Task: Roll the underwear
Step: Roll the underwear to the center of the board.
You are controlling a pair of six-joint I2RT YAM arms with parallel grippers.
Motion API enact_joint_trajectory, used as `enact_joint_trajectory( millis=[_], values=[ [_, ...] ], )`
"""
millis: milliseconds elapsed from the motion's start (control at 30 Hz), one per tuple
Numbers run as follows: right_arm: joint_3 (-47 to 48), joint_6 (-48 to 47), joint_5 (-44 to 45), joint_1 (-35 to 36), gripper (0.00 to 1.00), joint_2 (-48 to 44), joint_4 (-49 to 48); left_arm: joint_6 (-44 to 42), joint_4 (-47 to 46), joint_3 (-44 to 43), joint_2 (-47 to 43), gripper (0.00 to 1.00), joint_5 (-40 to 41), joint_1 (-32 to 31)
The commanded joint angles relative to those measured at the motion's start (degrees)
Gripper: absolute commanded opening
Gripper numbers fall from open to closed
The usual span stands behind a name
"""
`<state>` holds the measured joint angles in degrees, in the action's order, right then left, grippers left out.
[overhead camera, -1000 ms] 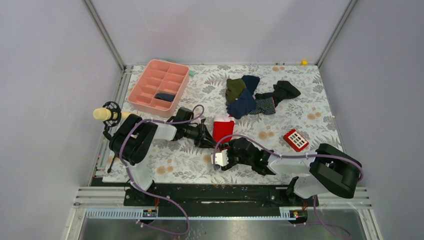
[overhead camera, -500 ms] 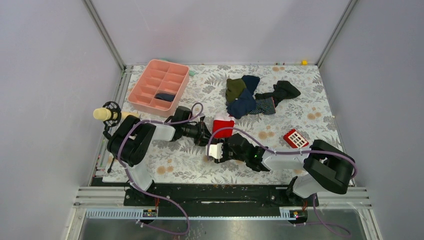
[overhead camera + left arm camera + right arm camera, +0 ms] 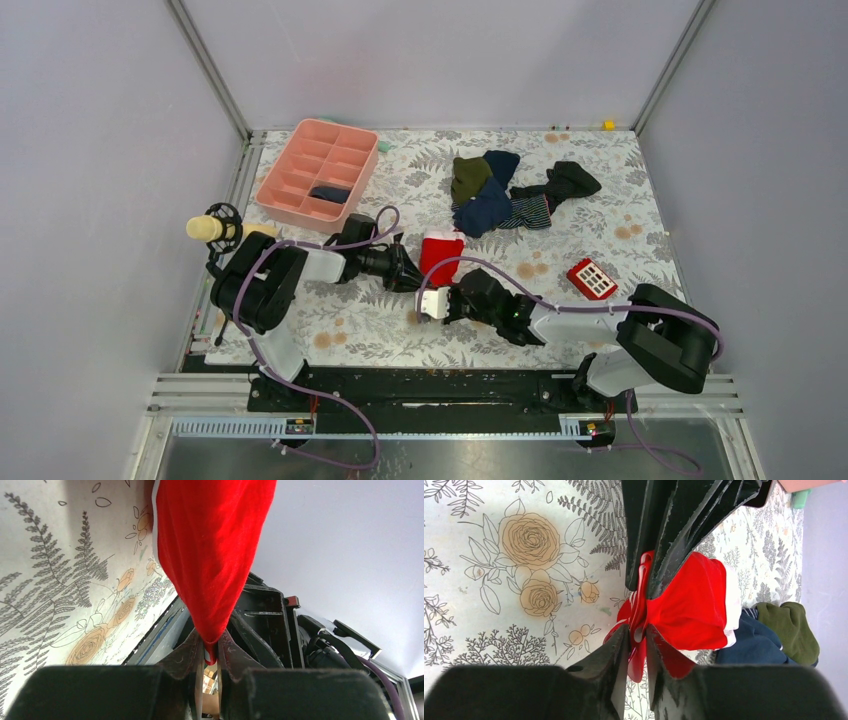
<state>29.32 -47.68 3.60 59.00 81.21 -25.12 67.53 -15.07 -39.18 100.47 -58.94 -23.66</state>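
Note:
The underwear (image 3: 441, 252) is a bright red cloth with a white edge, bunched on the flowered table (image 3: 600, 215) between the two arms. My left gripper (image 3: 412, 277) holds it from the left. In the left wrist view a corner of the red cloth (image 3: 210, 555) hangs down into my left gripper (image 3: 211, 652), which is shut on it. My right gripper (image 3: 447, 285) comes in from the near side. The right wrist view shows my right gripper (image 3: 638, 636) closing on a fold of the underwear (image 3: 689, 605), just under the left gripper's black fingers (image 3: 659, 540).
A pink divided tray (image 3: 318, 170) stands at the back left, with a dark roll (image 3: 328, 194) in one compartment. Navy, olive, striped and black garments (image 3: 500, 190) lie in a pile behind the underwear. A small red box (image 3: 591, 279) sits to the right.
My right gripper has risen a little at the underwear's near edge and is closing on the cloth. The left gripper has kept its hold and barely shifted.

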Motion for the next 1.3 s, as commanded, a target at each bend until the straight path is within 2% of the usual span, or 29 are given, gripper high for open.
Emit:
enact_joint_trajectory(
  millis=[0,67,100,333,367,400,533,567,633,767,1067,1267],
  values=[
    [-0.7,-1.2,0.5,0.3,0.16,-1.4,4.3,-1.0,-1.5,0.1,-2.3,0.0,-1.4,0.8],
    [-0.2,-1.1,0.1,0.2,0.03,-1.6,5.1,-1.6,-0.6,0.0,-2.1,0.0,-1.2,0.7],
    [0.0,-1.0,0.0,0.3,0.0,-1.6,5.1,-1.9,-0.4,0.0,-2.1,0.0,-1.1,0.8],
    [2.4,-0.3,-3.3,-1.1,0.0,-1.1,6.6,-3.7,1.5,-0.2,-2.0,0.0,-0.4,1.0],
    [2.3,-0.3,-3.4,-1.2,0.06,-1.1,6.7,-3.6,1.5,-0.2,-1.9,0.0,-0.4,1.0],
    [1.9,-0.2,-4.6,-1.3,0.21,-1.2,6.8,-3.6,1.5,-0.3,-1.7,0.0,-0.5,1.1],
    [-0.1,2.0,-4.2,-1.3,0.6,-4.0,3.9,-3.5,1.4,-0.6,-1.2,0.0,-0.6,1.2],
    [-0.2,2.5,-4.4,-1.3,0.67,-4.7,3.9,-3.5,1.3,-0.6,-1.1,0.0,-0.6,1.2],
    [0.5,3.6,-5.4,-1.3,0.72,-4.9,4.6,-3.3,0.8,-0.3,-1.1,0.0,-0.4,1.2],
    [3.3,5.9,-6.0,-1.3,0.7,-2.2,4.4,-3.1,0.3,-0.2,-1.7,0.0,-0.4,1.4],
    [7.4,4.4,-6.1,-1.3,0.66,6.1,0.0,-3.3,0.3,0.6,-3.5,0.0,-0.5,1.9],
    [7.0,1.4,-2.5,-1.3,0.49,7.6,-0.5,-3.7,0.6,1.1,-4.1,0.0,-0.4,3.0]
  ],
)
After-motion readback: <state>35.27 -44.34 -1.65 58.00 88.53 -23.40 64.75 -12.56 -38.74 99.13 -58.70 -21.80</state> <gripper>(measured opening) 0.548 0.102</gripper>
